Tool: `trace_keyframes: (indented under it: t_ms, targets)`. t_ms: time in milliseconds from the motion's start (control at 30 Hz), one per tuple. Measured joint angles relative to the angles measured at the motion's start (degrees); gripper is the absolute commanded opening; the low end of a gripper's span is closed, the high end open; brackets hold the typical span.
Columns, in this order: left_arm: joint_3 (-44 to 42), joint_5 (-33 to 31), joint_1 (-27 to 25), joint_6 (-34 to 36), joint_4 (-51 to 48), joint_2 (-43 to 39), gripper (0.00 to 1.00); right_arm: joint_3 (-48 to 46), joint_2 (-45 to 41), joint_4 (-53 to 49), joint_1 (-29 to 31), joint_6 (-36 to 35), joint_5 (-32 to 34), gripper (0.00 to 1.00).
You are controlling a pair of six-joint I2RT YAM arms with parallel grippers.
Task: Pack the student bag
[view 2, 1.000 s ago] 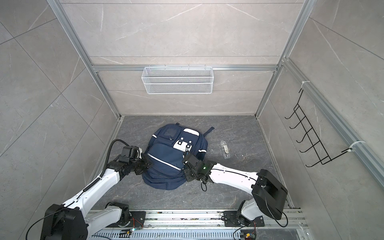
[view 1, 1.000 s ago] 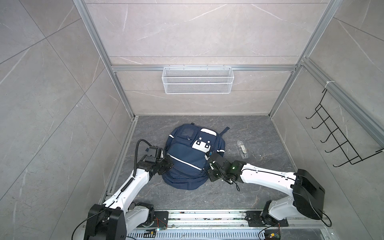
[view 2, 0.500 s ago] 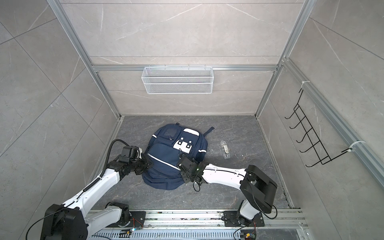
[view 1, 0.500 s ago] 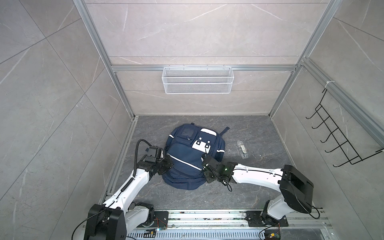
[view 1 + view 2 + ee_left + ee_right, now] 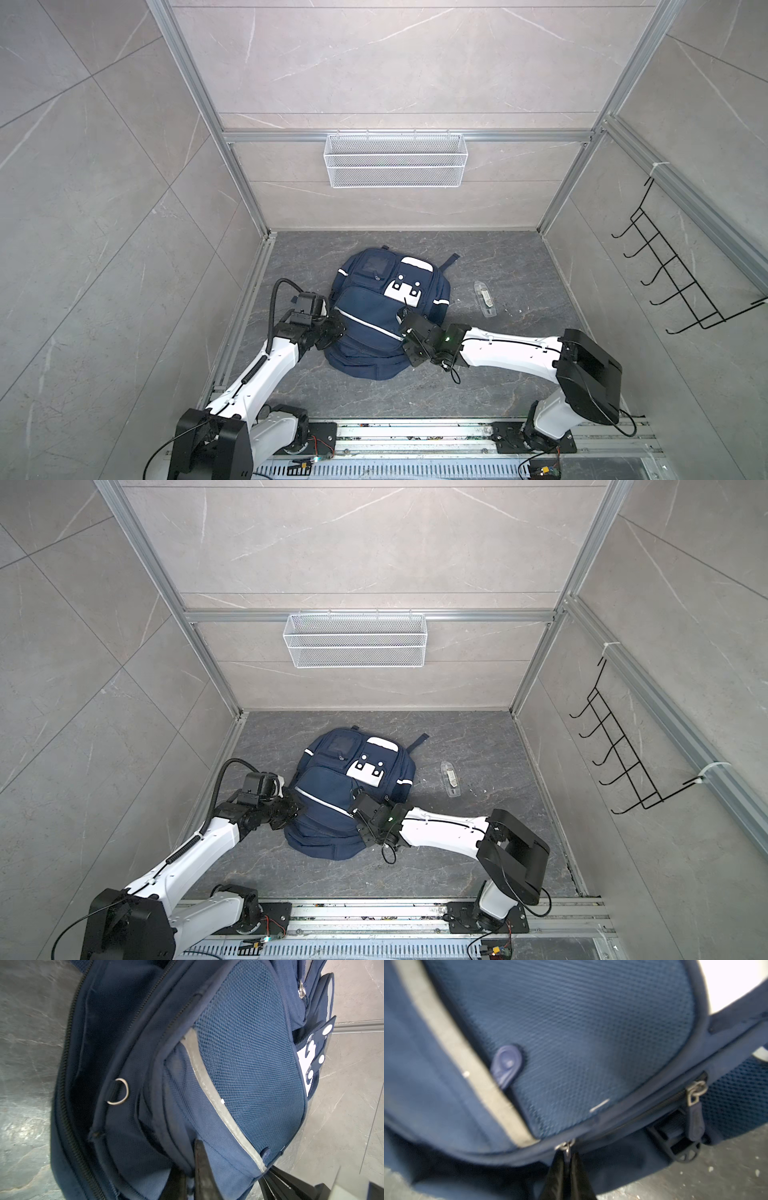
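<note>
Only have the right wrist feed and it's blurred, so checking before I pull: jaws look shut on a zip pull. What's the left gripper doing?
Observer: The left gripper is shut on bag fabric, at the bag's left edge in both top views.
Operator: Bag flat?
Observer: Yes, flat on the floor, front up; your zip pull is on its right edge.
Operator: Anything loose nearby?
Observer: One small clear case on the floor right of the bag, apart from it.
</note>
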Motion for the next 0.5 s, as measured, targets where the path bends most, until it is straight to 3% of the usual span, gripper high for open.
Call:
trace_keyframes:
  t_ms: [267,500]
  targets:
    - [0.0,0.0,0.0,-0.7,0.0,0.0,0.0,0.3,-4.5,-3.1,1.3,0.0,1.2,0.02]
    - [0.0,0.0,0.0,-0.9,-0.2,0.0,0.0,1.5,-5.4,-6.4,1.7,0.0,-2.6,0.02]
